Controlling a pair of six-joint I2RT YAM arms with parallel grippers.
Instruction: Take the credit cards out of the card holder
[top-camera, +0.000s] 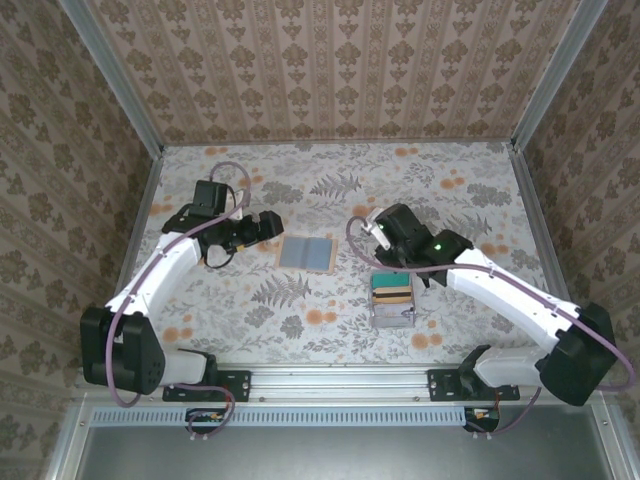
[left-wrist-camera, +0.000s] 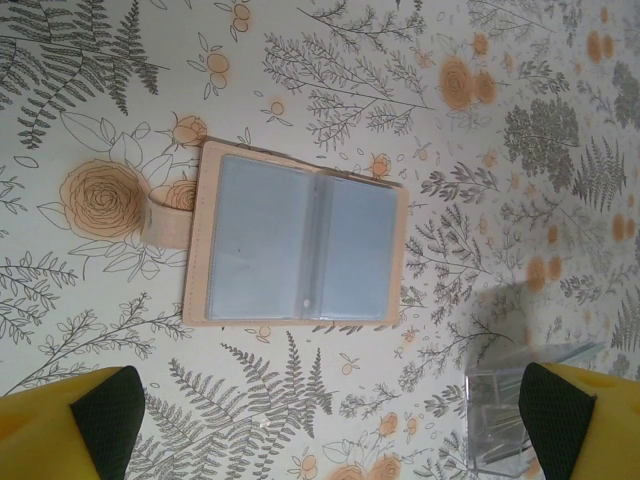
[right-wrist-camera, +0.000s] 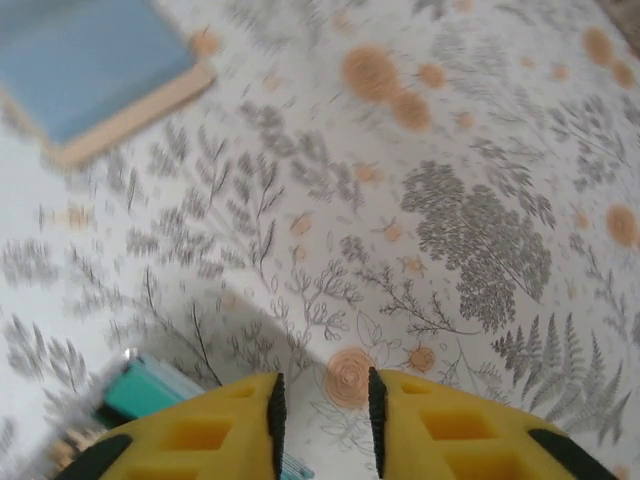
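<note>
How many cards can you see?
2. The yellow card and the teal card both lie in the clear box, apart from the open wallet. Others could hide underneath.

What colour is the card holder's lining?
Grey-blue, inside the card holder; clearest in the left wrist view.

You see a clear plastic box (top-camera: 393, 317) on the worktop (top-camera: 470, 200), just on the near side of the right pincer (top-camera: 376, 230). The worktop is printed with grey ferns and orange flowers. Patterned wallpaper (top-camera: 330, 60) stands well beyond the pincer.
</note>
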